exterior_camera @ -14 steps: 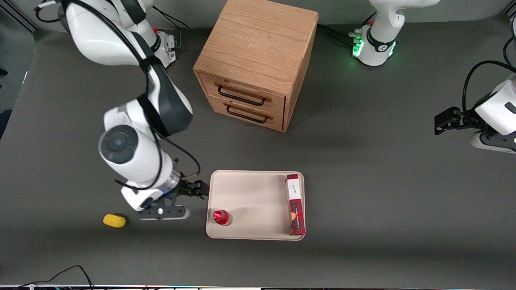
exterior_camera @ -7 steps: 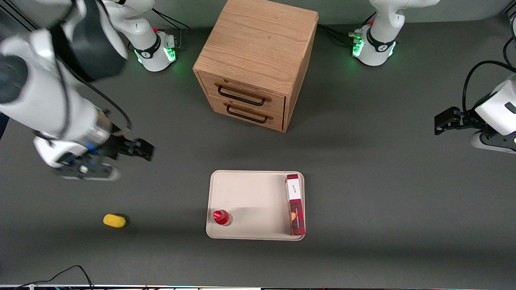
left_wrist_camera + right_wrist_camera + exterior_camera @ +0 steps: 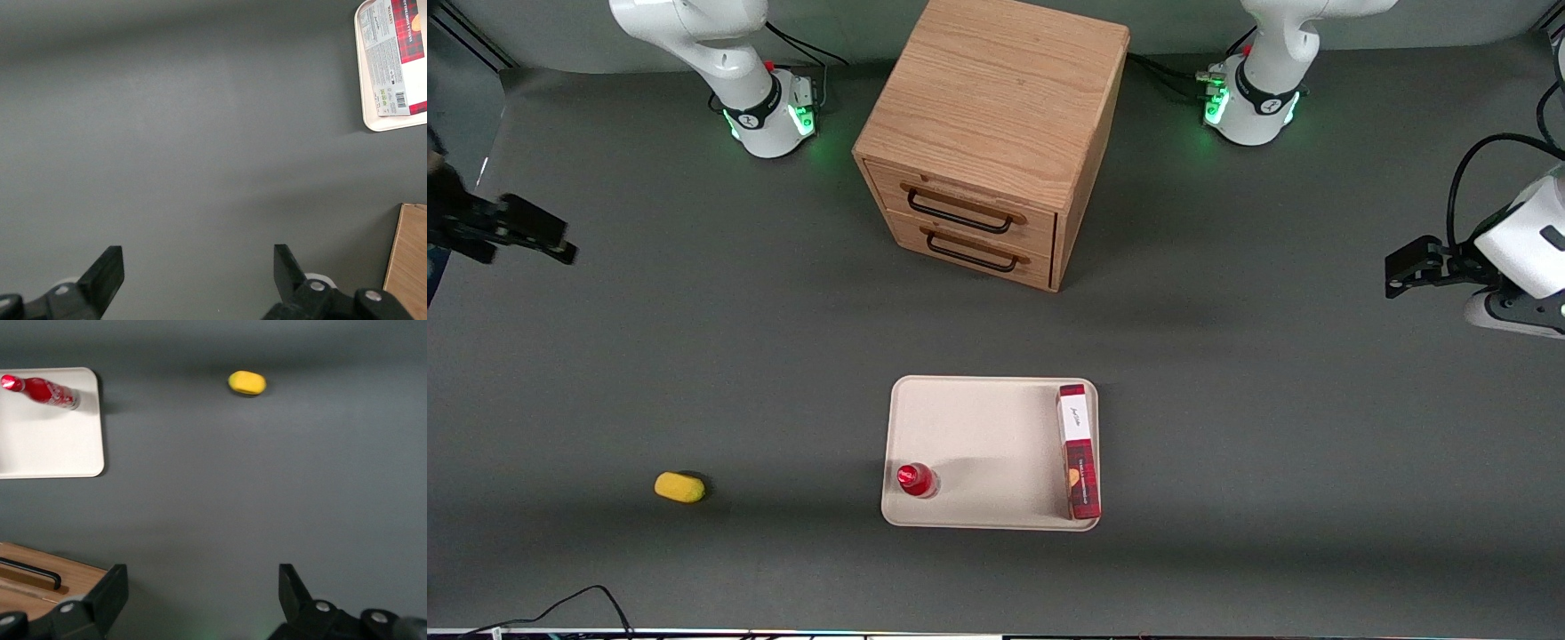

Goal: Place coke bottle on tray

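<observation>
Tray (image 3: 987,427): on the table (image 3: 1227,400), in front of the cabinet (image 3: 987,133) and nearer the front camera. Bottle (image 3: 915,480): upright on the tray, at its 8 o'clock corner, the one toward the working arm's end. Box (image 3: 1079,452): on the tray along its 3 o'clock rim. Oval (image 3: 679,487): on the table, well apart from the tray at 9 o'clock. Gripper (image 3: 520,233): fingers spread, above the table at the working arm's end, 10 o'clock from the tray, well apart from everything.
</observation>
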Motion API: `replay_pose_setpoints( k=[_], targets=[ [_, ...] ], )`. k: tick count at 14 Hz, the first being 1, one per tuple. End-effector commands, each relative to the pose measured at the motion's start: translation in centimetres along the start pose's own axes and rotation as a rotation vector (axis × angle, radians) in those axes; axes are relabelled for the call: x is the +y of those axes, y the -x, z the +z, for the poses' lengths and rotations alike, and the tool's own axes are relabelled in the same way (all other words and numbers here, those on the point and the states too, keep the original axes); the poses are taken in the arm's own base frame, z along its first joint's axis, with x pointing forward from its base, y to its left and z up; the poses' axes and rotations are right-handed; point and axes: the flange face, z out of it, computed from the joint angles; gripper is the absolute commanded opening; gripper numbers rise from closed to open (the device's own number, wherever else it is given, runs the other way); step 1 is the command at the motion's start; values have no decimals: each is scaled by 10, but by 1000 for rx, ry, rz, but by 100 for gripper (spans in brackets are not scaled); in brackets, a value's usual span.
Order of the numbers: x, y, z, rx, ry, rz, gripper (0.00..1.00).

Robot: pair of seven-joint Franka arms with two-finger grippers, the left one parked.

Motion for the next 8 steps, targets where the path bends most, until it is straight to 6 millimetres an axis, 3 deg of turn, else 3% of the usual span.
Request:
replay_pose_setpoints(
  k=[1,7,8],
  targets=[
    [20,7,-6,-4,-15,-5,100],
    [19,7,-22,30,-7,2,100],
    [18,5,-16,15,-5,3,100]
  ],
)
